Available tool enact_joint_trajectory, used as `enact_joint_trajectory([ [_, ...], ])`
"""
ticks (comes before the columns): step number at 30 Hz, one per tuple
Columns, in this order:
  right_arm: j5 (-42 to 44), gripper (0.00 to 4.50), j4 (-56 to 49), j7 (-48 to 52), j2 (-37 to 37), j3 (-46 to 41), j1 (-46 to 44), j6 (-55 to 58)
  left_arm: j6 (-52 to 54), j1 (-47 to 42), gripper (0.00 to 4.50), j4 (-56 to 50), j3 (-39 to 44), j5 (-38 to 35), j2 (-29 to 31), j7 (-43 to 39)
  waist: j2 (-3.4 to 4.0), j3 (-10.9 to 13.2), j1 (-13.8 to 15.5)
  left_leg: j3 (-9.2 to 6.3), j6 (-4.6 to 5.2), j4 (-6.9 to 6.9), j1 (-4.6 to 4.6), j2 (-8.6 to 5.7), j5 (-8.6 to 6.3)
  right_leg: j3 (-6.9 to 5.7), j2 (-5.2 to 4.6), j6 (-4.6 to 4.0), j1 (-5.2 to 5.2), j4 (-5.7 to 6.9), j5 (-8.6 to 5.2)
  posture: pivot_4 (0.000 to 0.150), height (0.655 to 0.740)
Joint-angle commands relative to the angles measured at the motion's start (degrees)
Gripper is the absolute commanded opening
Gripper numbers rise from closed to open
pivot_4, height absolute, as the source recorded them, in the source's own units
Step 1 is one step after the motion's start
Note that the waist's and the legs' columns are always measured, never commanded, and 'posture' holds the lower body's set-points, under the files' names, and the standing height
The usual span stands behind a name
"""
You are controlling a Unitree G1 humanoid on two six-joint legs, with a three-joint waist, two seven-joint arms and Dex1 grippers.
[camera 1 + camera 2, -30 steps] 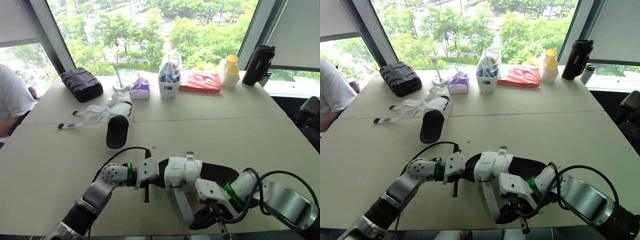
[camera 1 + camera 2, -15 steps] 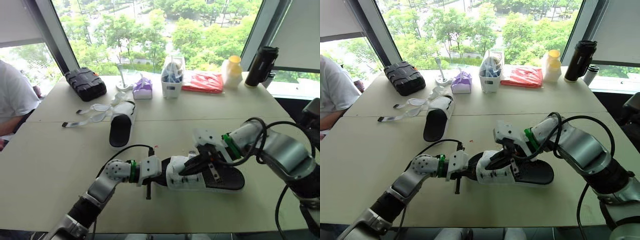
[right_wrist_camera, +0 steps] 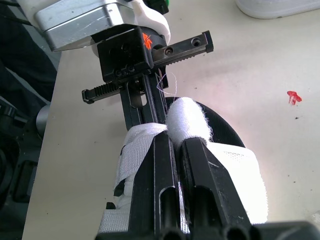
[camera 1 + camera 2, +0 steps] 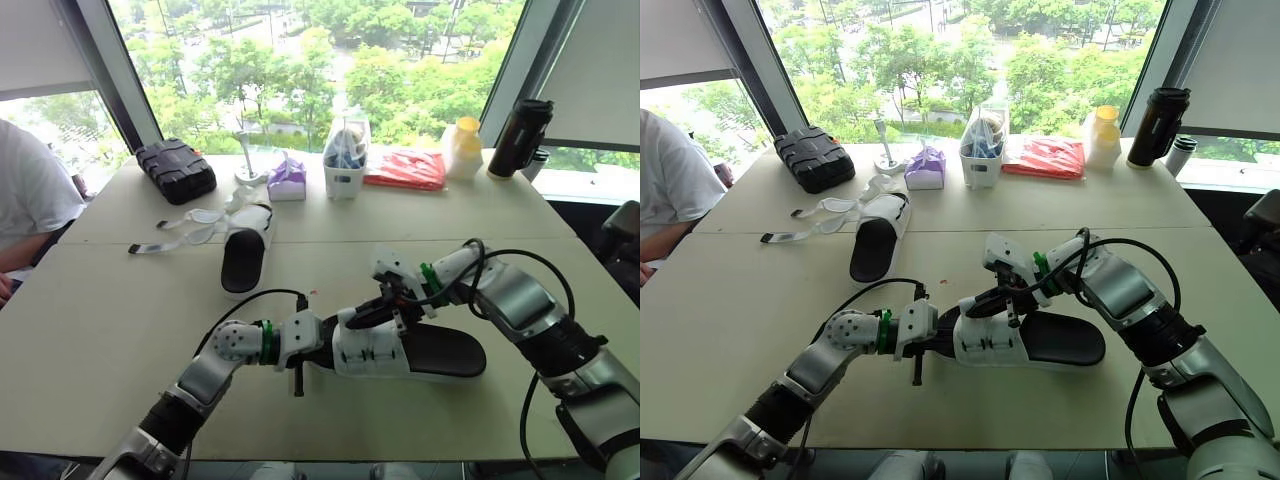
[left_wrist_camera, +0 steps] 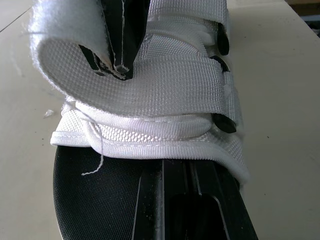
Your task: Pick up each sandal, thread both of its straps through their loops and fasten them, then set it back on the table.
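A black-soled sandal [image 4: 440, 352] with white straps lies on the table near the front edge. My left gripper [image 4: 322, 352] is shut on its toe end, one finger [image 5: 195, 200] lying over the sole. My right gripper [image 4: 372, 316] hovers over the upper and is shut on a white strap [image 3: 187, 122], which is folded into a loop between its fingers [image 3: 162, 165]. The other strap [image 5: 170, 85] lies flat across the upper. A second sandal [image 4: 243, 257] rests farther back on the left, its loose straps [image 4: 172, 232] spread out on the table.
Along the window edge stand a black case [image 4: 175, 170], a purple tissue pack [image 4: 287, 178], a white caddy [image 4: 344, 160], a red packet [image 4: 405, 168], a yellow-capped bottle [image 4: 460, 145] and a black flask [image 4: 517, 135]. A person [image 4: 30, 205] sits at the left.
My right gripper has carried the strap from the table's front edge up and over the sandal's upper, then drawn it slightly left. The left gripper keeps its hold on the toe.
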Motion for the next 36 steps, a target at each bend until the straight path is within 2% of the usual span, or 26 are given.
enact_joint_trajectory([
  [1, -5.8, 0.32, 2.7, -2.9, -0.6, -0.3, -1.7, -1.9, 4.7, 4.3, 0.0, 10.1, -5.5, 8.3, 2.1, 0.3, 0.0, 0.0, -0.1, 0.0, -0.09, 0.0, 0.01, 0.01, -0.05, 0.0, 0.01, 0.0, 0.01, -0.01, -0.01, 0.15, 0.74],
  [3, -6.5, 0.92, 2.9, -3.4, -0.3, -0.1, -1.3, -2.1, 4.7, 4.3, 0.0, 10.0, -5.4, 8.2, 2.2, 0.4, 0.0, 0.0, 0.0, 0.0, -0.06, 0.0, 0.03, 0.01, -0.03, 0.0, 0.01, 0.0, 0.02, 0.0, -0.01, 0.15, 0.74],
  [6, -6.9, 2.29, 3.2, -4.4, 0.9, -0.8, -1.3, -1.5, 4.7, 4.3, 0.0, 9.9, -5.3, 8.2, 2.3, 0.4, 0.02, -0.1, 0.0, 0.0, 0.03, 0.0, 0.04, 0.01, 0.02, 0.0, 0.02, 0.01, 0.02, 0.0, 0.0, 0.15, 0.74],
  [8, -8.1, 3.36, 4.8, -6.7, 2.4, -1.4, -1.9, -1.1, 4.8, 4.3, 0.0, 9.8, -5.2, 8.2, 2.4, 0.3, 0.02, -0.1, 0.0, -0.01, 0.03, -0.03, 0.03, 0.01, 0.02, 0.0, 0.02, 0.02, 0.0, -0.01, 0.01, 0.15, 0.74],
  [10, -9.6, 4.24, 7.1, -9.2, 4.0, -1.7, -2.8, -0.4, 4.8, 4.3, 0.0, 9.8, -5.1, 8.2, 2.4, 0.3, 0.01, -0.1, 0.1, -0.01, 0.04, -0.04, 0.02, 0.01, 0.03, 0.0, 0.02, 0.02, -0.01, 0.0, 0.03, 0.15, 0.74],
  [11, -10.4, 4.47, 8.3, -10.3, 4.8, -1.9, -3.3, -0.1, 4.8, 4.3, 0.0, 9.8, -5.1, 8.2, 2.4, 0.2, 0.0, -0.1, 0.0, -0.01, 0.04, -0.04, 0.02, 0.01, 0.03, 0.0, 0.02, 0.02, -0.01, 0.0, 0.03, 0.15, 0.74],
  [14, -10.4, 4.47, 11.1, -12.0, 7.2, -3.0, -4.9, 2.7, 4.8, 4.3, 0.0, 9.8, -5.0, 8.2, 2.5, 0.3, 0.01, -0.1, 0.1, -0.02, 0.03, -0.04, 0.01, 0.01, 0.03, 0.01, 0.03, -0.01, -0.02, 0.0, 0.02, 0.15, 0.74],
  [25, -1.9, 4.47, 17.7, -8.6, 12.3, -7.8, -10.2, 22.3, 4.4, 3.9, 0.0, 9.6, -4.9, 8.5, 3.0, 0.1, 0.04, -0.1, -0.2, -0.02, 0.03, -0.08, 0.0, 0.01, 0.03, 0.02, 0.03, -0.05, -0.05, 0.0, 0.02, 0.15, 0.74],
  [36, 1.2, 4.47, 18.8, -8.1, 14.1, -7.2, -10.8, 26.9, 4.3, 4.2, 0.0, 9.6, -4.6, 8.2, 3.0, 0.4, 0.08, -0.1, -0.8, -0.03, 0.03, -0.08, -0.03, -0.02, 0.03, 0.02, 0.02, -0.03, -0.07, 0.0, 0.03, 0.15, 0.74],
])
